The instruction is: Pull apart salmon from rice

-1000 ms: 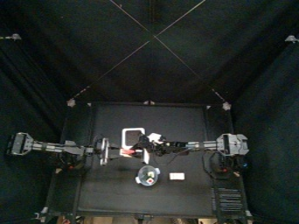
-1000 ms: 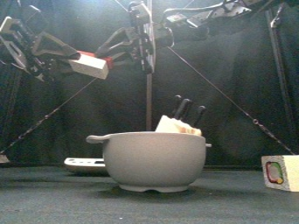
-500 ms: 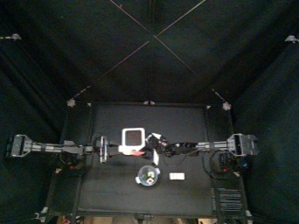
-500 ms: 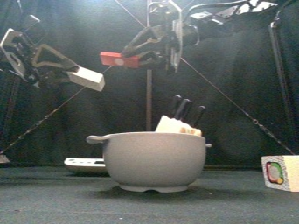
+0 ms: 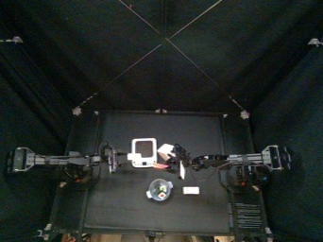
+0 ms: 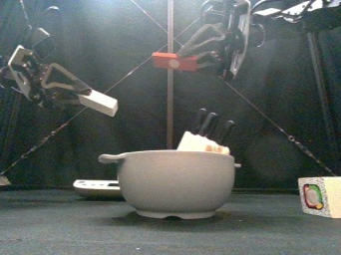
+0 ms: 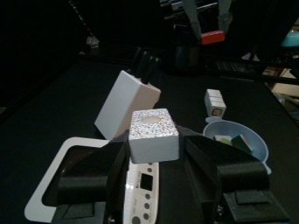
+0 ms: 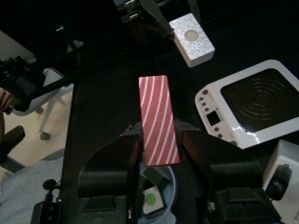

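1. left gripper [image 7: 155,179] clamped on the rice [image 7: 153,136], a white speckled block, held in the air over the table's left-middle; in the front view rice [image 6: 99,102] hangs tilted, well above the table [image 6: 54,224]
2. right gripper [image 8: 162,162] closed on the salmon [image 8: 158,118], a red strip with pale stripes, gripped at 1 end, the rest sticking out past the jaws; front view shows salmon [image 6: 173,61] high up, roughly level
3. the 2 pieces are apart, clear gap between them in both front and wrist views; judged: separation looks done, placing down is what's left
4. handling, judged: both look like stiff light toy parts; rice is blocky, flat sides suit a side pinch near the middle; salmon is thin and long, end grip may let it droop or swing, a mid-length hold would be steadier; glossy top may be slippery
5. grey bowl [image 6: 176,181] sits front-centre in front of a pale box and dark utensils; white scale [image 8: 251,103] lies near table middle; small colourful cube [image 6: 317,194] at the right; all untouched
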Controlling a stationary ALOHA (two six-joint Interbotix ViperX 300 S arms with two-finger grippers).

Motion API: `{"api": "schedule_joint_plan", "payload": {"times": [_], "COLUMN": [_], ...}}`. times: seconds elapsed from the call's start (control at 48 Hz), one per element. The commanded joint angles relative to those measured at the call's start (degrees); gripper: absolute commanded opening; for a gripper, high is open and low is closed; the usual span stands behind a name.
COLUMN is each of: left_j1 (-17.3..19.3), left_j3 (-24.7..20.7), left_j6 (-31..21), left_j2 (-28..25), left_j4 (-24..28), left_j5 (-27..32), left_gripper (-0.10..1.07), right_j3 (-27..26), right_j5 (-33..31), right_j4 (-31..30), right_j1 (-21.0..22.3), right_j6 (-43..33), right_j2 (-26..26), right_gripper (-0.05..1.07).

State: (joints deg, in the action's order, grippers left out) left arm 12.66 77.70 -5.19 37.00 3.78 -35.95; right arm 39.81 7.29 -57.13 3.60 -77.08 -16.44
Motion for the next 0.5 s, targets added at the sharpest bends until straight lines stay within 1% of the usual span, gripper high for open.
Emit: {"api": "schedule_joint_plan", "payload": {"times": [0.0,0.479], "left_j1": [0.97,1.93], "left_j3": [-0.53,-0.88], "left_j6": [0.09,0.09], "left_j2": [-0.53,-3.43], "left_j4": [-0.09,-0.09], "left_j5": [-0.26,-0.26], "left_gripper": [0.56,0.56], "right_j3": [-0.70,-0.53], "right_j5": [0.26,0.18], "right_j4": [0.18,0.09], "right_j1": [0.09,0.18], "right_j6": [0.09,0.09], "right_j2": [-1.49,-1.58], "right_gripper": [0.62,0.62]}}
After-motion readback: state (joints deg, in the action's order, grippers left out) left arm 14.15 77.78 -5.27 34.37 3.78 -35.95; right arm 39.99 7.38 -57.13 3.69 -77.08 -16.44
